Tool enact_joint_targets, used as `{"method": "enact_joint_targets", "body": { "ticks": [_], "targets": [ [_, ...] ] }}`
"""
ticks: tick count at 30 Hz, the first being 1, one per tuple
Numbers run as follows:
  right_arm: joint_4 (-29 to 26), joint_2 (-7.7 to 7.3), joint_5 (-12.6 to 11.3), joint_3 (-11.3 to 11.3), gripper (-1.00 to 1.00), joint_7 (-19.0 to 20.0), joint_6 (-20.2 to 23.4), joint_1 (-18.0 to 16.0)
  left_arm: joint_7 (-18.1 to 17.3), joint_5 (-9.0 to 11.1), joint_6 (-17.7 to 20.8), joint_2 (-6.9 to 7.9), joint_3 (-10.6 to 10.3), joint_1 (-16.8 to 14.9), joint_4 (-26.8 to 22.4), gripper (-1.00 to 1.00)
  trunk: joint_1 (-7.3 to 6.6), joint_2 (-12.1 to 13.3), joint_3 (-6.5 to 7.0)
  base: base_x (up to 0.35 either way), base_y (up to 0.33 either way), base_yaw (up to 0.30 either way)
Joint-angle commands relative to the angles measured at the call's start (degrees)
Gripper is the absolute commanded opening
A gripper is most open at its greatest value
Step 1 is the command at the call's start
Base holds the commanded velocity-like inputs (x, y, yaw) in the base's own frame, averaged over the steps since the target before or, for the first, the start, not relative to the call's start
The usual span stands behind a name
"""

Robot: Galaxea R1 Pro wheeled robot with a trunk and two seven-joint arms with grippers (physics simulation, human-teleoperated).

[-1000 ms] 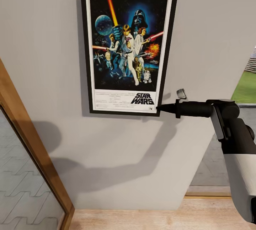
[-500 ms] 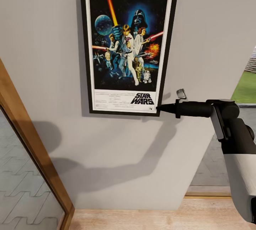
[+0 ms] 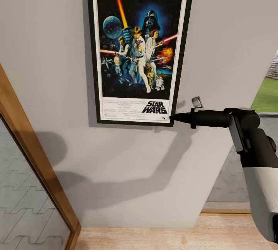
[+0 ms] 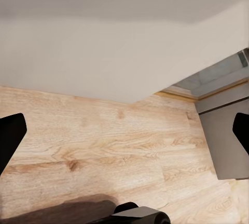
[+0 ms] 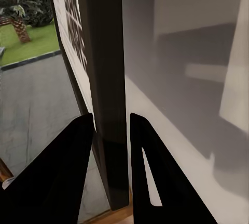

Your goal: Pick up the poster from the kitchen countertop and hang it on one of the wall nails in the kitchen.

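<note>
The poster point(image 3: 139, 49), black-framed with a white border and dark blue Star Wars artwork, stands upright and just in front of the grey wall point(image 3: 50, 49). My right gripper point(image 3: 172, 117) reaches in from the right and is shut on the poster's lower right corner. In the right wrist view its two black fingers point(image 5: 72, 167) sit on either side of the poster's frame edge point(image 5: 106, 78). A small grey wrist camera point(image 3: 196, 102) sticks out just right of that corner, above the gripper. My left gripper point(image 4: 124, 135) hangs open over the wooden floor, holding nothing.
A wooden door frame point(image 3: 34, 157) with glass runs diagonally at the left. Light wooden floor point(image 3: 154, 238) lies below the wall. At the right, an opening point(image 3: 266, 95) shows grass outside. A grey panel point(image 4: 223, 141) stands by the floor in the left wrist view.
</note>
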Motion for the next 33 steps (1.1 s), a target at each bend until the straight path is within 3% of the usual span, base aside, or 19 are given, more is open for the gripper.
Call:
{"method": "enact_joint_targets", "body": {
  "ticks": [1, 33],
  "targets": [
    [0.0, -0.03, -0.3, 0.0, -1.00, 0.1, 0.5, -0.1, -0.2, -0.2, -0.3, 0.01, 0.2, -0.1, 0.1, 1.00, 0.04, -0.1, -0.13, 0.000, 0.000, 0.000],
    [-0.1, -0.08, -0.3, 0.2, -1.00, 0.2, 0.1, 0.0, -0.3, -0.2, -0.3, 0.27, 0.2, -0.1, 0.1, 1.00, 0.04, -0.1, -0.13, 0.000, 0.017, 0.000]
  ]
}}
